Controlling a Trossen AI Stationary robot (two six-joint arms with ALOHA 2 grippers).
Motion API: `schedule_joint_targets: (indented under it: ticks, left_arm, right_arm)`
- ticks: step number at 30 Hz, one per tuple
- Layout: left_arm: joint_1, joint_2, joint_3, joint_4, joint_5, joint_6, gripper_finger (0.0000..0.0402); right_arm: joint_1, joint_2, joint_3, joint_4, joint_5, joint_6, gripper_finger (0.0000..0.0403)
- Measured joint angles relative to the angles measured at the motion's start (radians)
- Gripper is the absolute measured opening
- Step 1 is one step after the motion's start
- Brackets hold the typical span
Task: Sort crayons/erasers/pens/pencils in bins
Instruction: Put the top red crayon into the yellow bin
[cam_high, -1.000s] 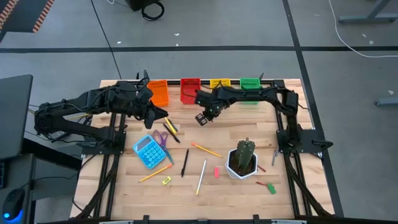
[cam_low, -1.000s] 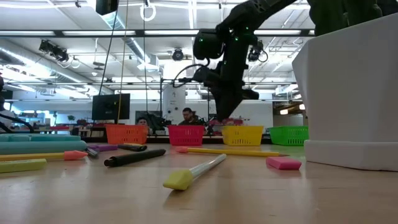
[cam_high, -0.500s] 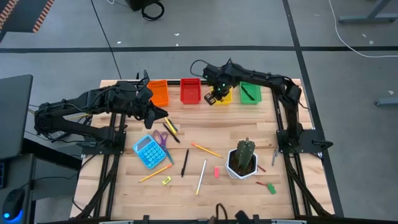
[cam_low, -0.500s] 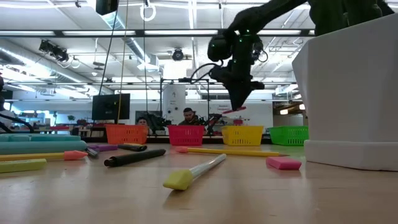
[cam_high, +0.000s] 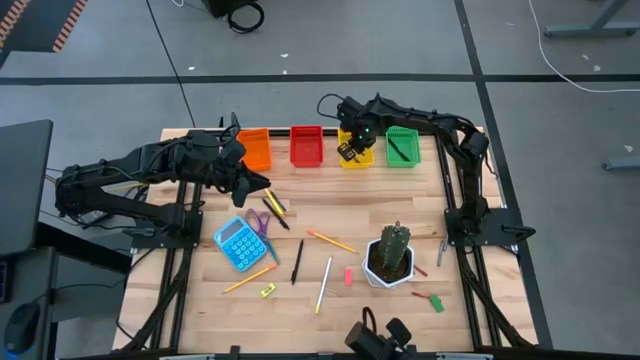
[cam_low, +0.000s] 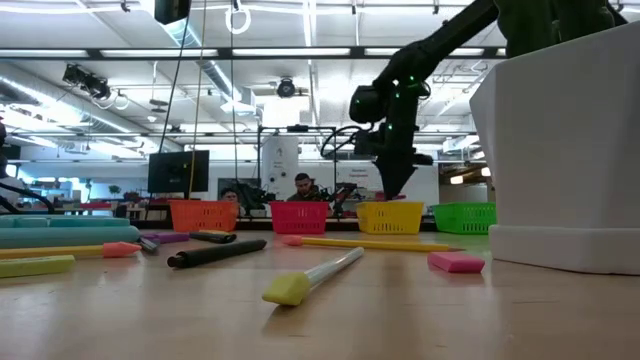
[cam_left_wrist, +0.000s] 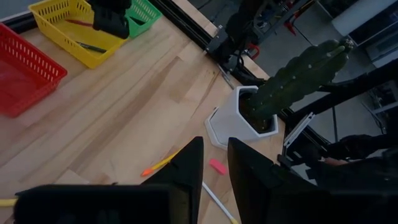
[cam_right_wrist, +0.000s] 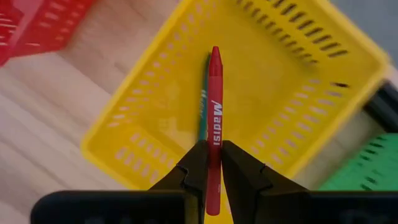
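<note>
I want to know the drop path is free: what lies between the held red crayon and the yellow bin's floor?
In the right wrist view, only a green crayon already lying in the yellow bin shows beneath the red crayon.

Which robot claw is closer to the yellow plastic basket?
The right claw: it hangs right over the yellow slotted plastic basket, pinching a red crayon. The left claw waits far off, beside the orange basket.

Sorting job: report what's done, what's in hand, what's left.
Done: the yellow bin already holds a green crayon, and something dark lies in the green bin.
In hand: the right gripper holds a red crayon over the yellow bin. The left gripper waits near the orange bin.
Left: pens, pencils, crayons and erasers lie scattered around the calculator and cactus pot.
</note>
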Motion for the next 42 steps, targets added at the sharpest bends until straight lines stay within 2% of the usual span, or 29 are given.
schedule_joint_targets:
  ticks: [17,42]
  left_arm:
    - [0.000,0.000,0.000,0.037,-0.004,-0.028,0.0087]
    - [0.000,0.000,0.000,0.038,-0.008,-0.056,0.0091]
  right_arm:
    - [-0.024,0.000,-0.190,0.262,-0.010,0.037,0.0052]
    - [-0.023,0.000,-0.206,0.345,0.023,0.041,0.0052]
